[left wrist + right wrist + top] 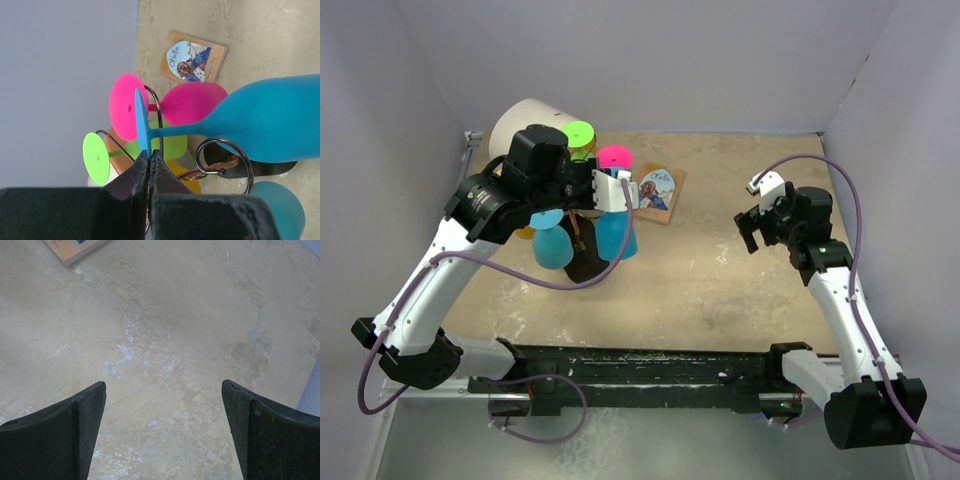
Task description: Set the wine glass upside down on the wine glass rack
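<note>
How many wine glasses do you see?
5, all at the rack: one blue in the left gripper, plus pink, green, orange and another blue; others may be hidden.

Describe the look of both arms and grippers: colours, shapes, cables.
Left arm and right arm: white links, black joints and bases, a loose purple cable along each. Left gripper and right gripper: plain black fingers tapering to tips.

Picture card (658, 192) lying flat near the far edge of the counter (720, 285), and a white cylinder (525, 120) sitting in the far left corner.
</note>
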Controlling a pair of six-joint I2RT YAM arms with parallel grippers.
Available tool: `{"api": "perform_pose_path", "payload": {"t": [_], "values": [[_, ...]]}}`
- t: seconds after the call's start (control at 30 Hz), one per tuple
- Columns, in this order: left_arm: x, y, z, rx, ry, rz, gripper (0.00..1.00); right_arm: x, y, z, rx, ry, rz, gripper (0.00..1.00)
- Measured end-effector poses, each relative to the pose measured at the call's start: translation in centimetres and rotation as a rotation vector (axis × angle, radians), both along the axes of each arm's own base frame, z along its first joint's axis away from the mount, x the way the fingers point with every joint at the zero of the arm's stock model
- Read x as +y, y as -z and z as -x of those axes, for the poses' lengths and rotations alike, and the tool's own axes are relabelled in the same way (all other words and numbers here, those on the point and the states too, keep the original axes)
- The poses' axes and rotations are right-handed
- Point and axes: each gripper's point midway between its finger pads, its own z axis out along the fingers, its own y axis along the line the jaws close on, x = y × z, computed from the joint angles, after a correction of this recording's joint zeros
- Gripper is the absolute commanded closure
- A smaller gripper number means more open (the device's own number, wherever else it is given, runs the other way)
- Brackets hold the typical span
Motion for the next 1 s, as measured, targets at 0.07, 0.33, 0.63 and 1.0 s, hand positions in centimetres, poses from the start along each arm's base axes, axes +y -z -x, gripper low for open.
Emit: {"api": "perform_pose_path", "payload": {"t": [0.07,0.33,0.63,1.0], "values": [[0.1,0.0,-0.1,-0.003,-0.006,-0.005,1.00,0.0,0.1,0.1,0.005,0.001,-0.001,0.00],[1.0,0.3,-0.3,-0.016,-0.030,-0.051,1.00,0.0,0.2,0.2,0.011,-0.003,-0.007,0.00],[2.1,0.9,-0.4,-0.010,-0.065,-0.099,1.00,-0.1,0.2,0.2,0.011,-0.006,-0.012,0.00],[2.8,1.3,-0.3,-0.009,-0.080,-0.141,1.00,-0.2,0.2,0.2,0.009,-0.013,-0.009,0.00]]}}
